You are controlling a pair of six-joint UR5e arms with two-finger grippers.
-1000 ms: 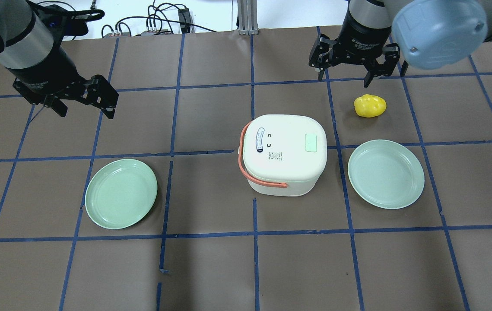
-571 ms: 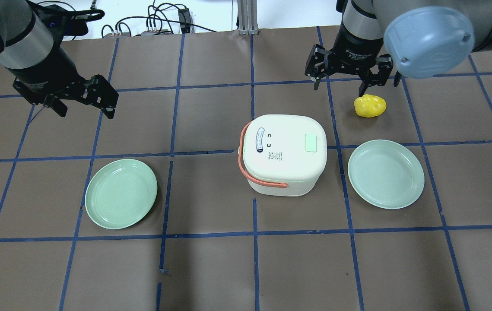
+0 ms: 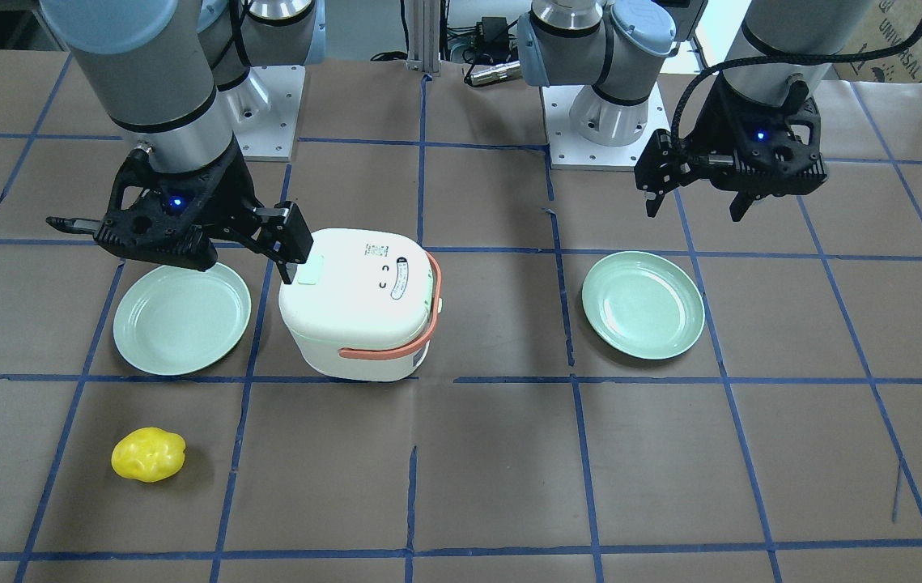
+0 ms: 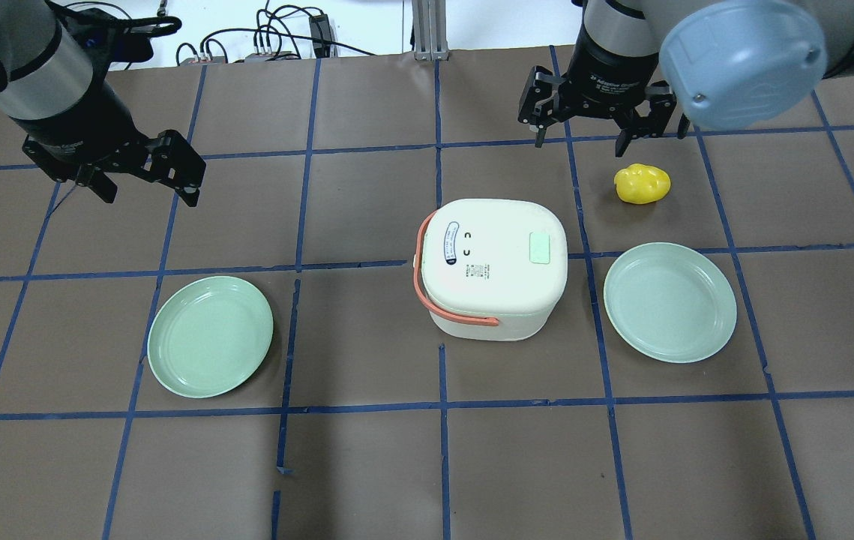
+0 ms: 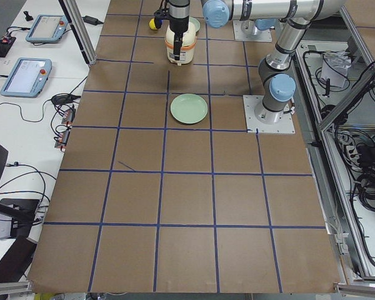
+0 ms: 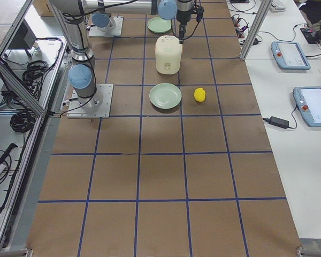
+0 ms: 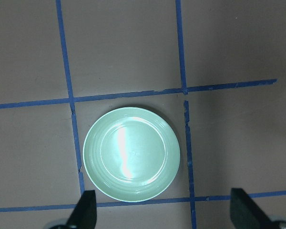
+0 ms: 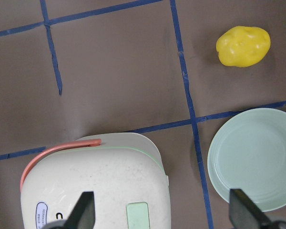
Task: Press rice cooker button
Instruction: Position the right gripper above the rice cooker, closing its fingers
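The right end effector (image 4: 580, 141) hangs from a near-vertical wrist, fingers pointing down at the surface (image 4: 367, 465) and spread wide with nothing between them. It is raised clear of the rice cooker (image 4: 494, 262) and touches nothing. In its wrist view the cooker's white lid fills the lower left, and the button (image 8: 137, 215), a small pale green rounded pad near the lid's edge, sits at the bottom of the picture between the two fingers, closer to the one on that view's left. From the front-facing camera one dark finger overlaps the lid edge just beside the button, but how high it is above the pad cannot be told. The coral handle (image 4: 419, 277) lies on the side of the cooker away from this end effector. A yellow lumpy item (image 4: 642, 184) rests on the surface near it, apart from the cooker, and a green plate (image 4: 670, 302) lies to the cooker's side below that arm.

The left end effector (image 4: 149, 191) also points straight down, open and empty, raised above the surface and well apart from the cooker. Its wrist view shows a second green plate (image 7: 131, 153) lying between and just ahead of its two fingertips.
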